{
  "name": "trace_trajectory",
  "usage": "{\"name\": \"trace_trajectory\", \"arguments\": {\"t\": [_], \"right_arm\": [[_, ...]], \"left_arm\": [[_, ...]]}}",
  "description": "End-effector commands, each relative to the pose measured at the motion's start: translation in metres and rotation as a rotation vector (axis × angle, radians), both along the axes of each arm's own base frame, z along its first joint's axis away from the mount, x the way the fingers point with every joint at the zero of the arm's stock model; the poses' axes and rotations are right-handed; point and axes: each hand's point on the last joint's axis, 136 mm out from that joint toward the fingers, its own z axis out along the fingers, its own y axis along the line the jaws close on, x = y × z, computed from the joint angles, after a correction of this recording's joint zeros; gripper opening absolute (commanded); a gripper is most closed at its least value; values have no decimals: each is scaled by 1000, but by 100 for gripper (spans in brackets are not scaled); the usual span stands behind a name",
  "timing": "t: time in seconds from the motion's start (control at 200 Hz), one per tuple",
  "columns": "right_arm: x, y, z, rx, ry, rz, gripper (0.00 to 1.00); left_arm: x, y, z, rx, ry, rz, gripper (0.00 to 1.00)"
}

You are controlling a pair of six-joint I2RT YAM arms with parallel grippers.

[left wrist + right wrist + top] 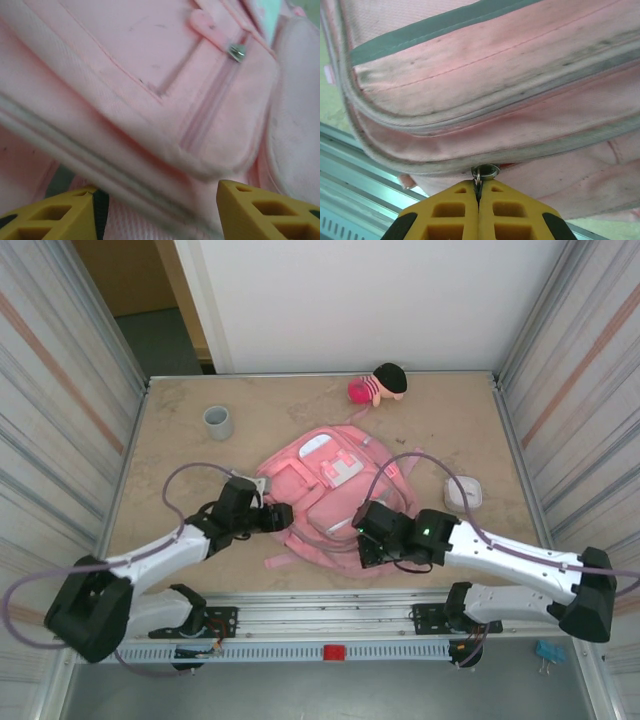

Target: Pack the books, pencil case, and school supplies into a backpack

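backpack (300, 480): pink, lying flat mid-table with the front pockets up and its near edge toward the arm bases

how it'll handle: soft and floppy, probably light. I'd expect it to sag and slide around instead of keeping its shape. Nothing on it looks fragile.

where to grab: loose fabric just bunches up, so the zipper pulls and piped seams look like the real handles. My pick is 1 claw steadying the bag while the other tugs.

zipper pull (486, 172): small metal ring on the near-edge seam, probably slippery

right gripper (478, 192): pinched tight on that ring, fingers pressed together

left gripper (157, 210): 2 yellow fingers standing apart with nothing between them, right up against the bag's left side

front pocket (150, 60): zipped up, with its own metal slider and pink tab

step, my guess: getting the main compartment open. The bag looks zipped, so I reckon packing hasn't started.

around it: grey cup (218, 422) far left, plush doll (378, 385) at the far edge, small white thing (463, 492) just right of the bag
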Motion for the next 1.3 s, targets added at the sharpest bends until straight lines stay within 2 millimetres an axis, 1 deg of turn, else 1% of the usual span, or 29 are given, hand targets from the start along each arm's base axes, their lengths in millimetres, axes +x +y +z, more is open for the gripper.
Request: {"name": "trace_trajectory", "arguments": {"t": [0.0,0.095,0.175,0.261,0.351,0.401,0.456,0.536,0.717,0.772,0.837,1.012,1.132,1.293], "right_arm": [[9,36,19,117,-49,-11,0],[10,56,18,150,-51,9,0],[11,71,17,161,-56,21,0],[16,82,19,168,-71,18,0],[22,93,20,191,-92,15,0],[25,99,19,202,-99,15,0],[27,103,19,211,-103,16,0],[27,107,17,214,-100,23,0],[27,107,11,199,-82,39,0],[26,108,11,200,-80,45,0],[26,109,11,200,-79,50,0],[26,111,8,190,-74,62,0],[26,114,8,192,-71,69,0],[25,116,6,186,-63,74,0]], "left_arm": [[28,-7,20,-56,-70,12,60],[51,-11,30,-90,-112,26,60],[65,-17,40,-116,-131,19,61],[76,-23,51,-130,-151,11,62],[80,-23,62,-146,-166,19,62],[77,-22,67,-155,-159,25,63],[69,-19,70,-164,-136,32,63],[51,-11,72,-186,-99,54,64],[3,8,64,-272,3,135,62],[-7,11,62,-296,30,152,60],[-17,10,62,-352,55,162,58],[-26,0,57,-516,138,192,52],[-29,-13,57,-546,169,158,50],[-30,-29,59,-578,185,109,43]]}}
